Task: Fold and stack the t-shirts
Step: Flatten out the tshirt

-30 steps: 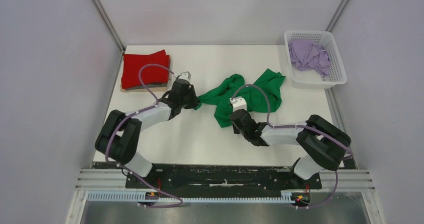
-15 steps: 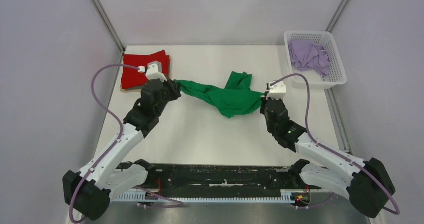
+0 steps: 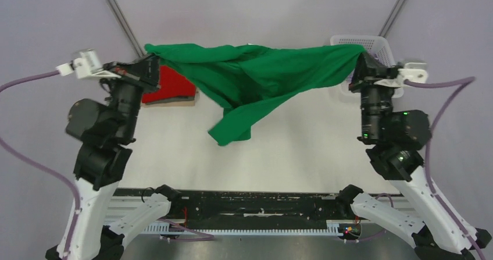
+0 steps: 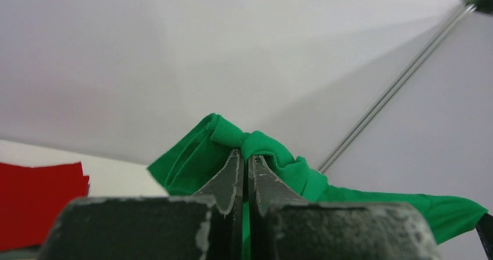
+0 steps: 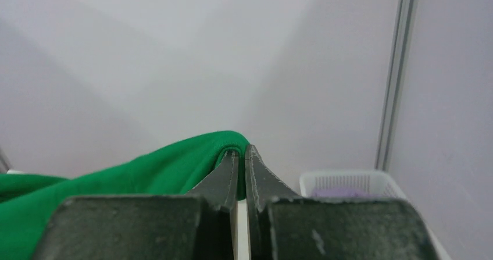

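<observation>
The bright green t-shirt (image 3: 256, 77) hangs stretched in the air between both grippers, high above the table, its lower part drooping in the middle. My left gripper (image 3: 150, 53) is shut on its left end, which bunches over the fingertips in the left wrist view (image 4: 256, 146). My right gripper (image 3: 359, 59) is shut on its right end, seen in the right wrist view (image 5: 192, 161). The folded red t-shirt (image 3: 168, 88) lies at the table's back left, partly hidden by the green one. The pale lilac t-shirt (image 5: 343, 189) lies in the white basket.
The white lattice basket (image 3: 372, 42) stands at the back right corner, mostly hidden behind my right gripper. A brown board (image 3: 180, 100) shows under the red t-shirt. Grey walls close in on both sides of the white table (image 3: 290, 149).
Both arms have risen and spread apart, lifting the green t-shirt off the table and stretching it out in the air between them.
</observation>
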`<state>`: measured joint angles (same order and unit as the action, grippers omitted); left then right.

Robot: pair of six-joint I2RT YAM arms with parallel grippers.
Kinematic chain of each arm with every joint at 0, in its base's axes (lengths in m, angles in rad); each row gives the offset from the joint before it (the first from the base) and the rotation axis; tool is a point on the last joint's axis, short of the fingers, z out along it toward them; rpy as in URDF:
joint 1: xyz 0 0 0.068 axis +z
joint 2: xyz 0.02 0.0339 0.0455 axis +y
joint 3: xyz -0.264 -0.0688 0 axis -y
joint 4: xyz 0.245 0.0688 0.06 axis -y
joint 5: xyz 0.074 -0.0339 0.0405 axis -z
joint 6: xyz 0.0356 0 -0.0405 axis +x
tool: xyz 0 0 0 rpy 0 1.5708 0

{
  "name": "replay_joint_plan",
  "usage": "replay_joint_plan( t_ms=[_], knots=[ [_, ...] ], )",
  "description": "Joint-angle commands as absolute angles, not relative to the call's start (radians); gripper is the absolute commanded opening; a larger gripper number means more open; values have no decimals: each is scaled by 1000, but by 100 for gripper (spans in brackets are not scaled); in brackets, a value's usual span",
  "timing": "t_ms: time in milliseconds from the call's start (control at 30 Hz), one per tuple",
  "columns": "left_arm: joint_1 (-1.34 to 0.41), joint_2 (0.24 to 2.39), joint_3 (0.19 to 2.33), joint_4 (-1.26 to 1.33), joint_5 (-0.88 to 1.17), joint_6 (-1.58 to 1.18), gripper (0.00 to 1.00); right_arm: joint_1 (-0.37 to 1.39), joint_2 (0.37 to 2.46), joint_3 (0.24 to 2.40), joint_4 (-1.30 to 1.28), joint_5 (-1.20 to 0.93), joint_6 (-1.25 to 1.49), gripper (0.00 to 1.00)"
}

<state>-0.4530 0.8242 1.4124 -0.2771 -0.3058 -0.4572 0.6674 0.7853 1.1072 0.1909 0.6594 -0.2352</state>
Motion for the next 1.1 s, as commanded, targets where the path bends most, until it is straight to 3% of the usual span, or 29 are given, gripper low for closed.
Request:
replay_joint_plan(
  t_ms=[0,133,367,567,700,900,1033,1067],
  knots=[
    [-447,772,1580,-350,-304,-379,2,663,770,1307,103,460,-316,0],
    [-446,736,1699,-410,-194,-378,2,662,759,1423,46,279,-286,0],
    [-446,693,1767,-427,-116,-399,2,663,738,1518,2,188,-281,0],
    [-447,755,1756,-437,-132,-428,2,663,785,1513,-23,230,-331,0],
    [-448,836,1700,-433,-293,-424,5,662,890,1492,19,447,-403,0],
    [-435,1182,1578,-478,-739,-483,15,631,1180,1312,223,819,-601,0],
    [-362,1535,1591,-567,-678,-574,17,499,1415,1239,226,737,-443,0],
    [-347,1619,1604,-570,-640,-573,28,476,1482,1226,225,715,-383,0]
  ],
)
